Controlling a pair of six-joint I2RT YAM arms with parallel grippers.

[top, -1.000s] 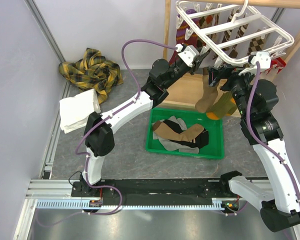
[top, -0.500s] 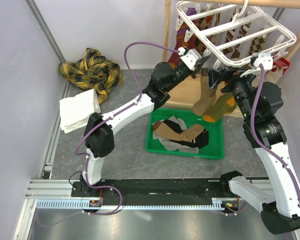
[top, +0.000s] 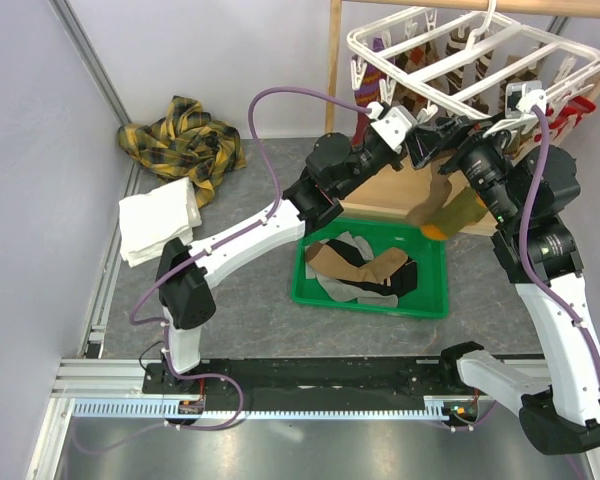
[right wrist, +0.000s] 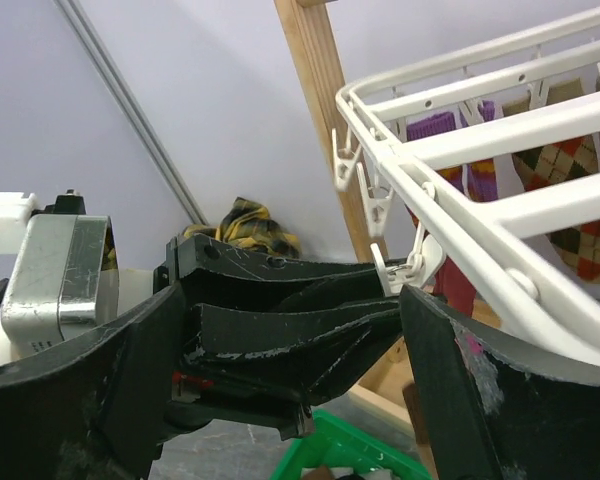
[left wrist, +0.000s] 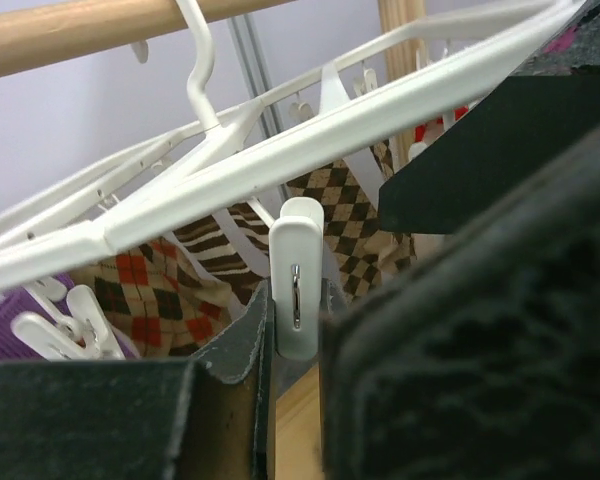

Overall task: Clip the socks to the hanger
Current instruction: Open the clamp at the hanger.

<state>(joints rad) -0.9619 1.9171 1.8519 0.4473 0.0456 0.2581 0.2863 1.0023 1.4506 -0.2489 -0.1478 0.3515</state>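
A: Start low. What sits nearest us under the hanger [left wrist: 330,135]?

B: The green bin [top: 375,302], below the hanger's near edge, with several socks [top: 360,265] lying loose in it. Above it, just under that same edge, 1 olive sock [top: 448,205] dangles, orange toe down.

A: Who has it?

B: I cannot tell what bears its top. It hangs beneath the right gripper [right wrist: 295,300], whose jaws stand wide with nothing visibly pinched between them. If it is only draped there, a small jolt could send it back into the bin.

A: And the left gripper [left wrist: 298,335]?

B: Jaws narrow, pinching a white clip [left wrist: 298,270] that hangs from the hanger's near bar. The grip sits low on it. My worry is that it slides off and the clip snaps shut before the sock's cuff arrives.

A: Anything else?

B: The 2 grippers crowd together at that edge, so feeding the cuff in risks a finger clash. The hanger also looks tilted. A pull on the clip could swing it on its hook [left wrist: 202,70] and carry the clip's mouth away from the sock.

A: Farther in?

B: Argyle socks [left wrist: 355,200] already clipped under the hanger's middle bars, a purple one [left wrist: 10,325] beyond. A swing could knock those.
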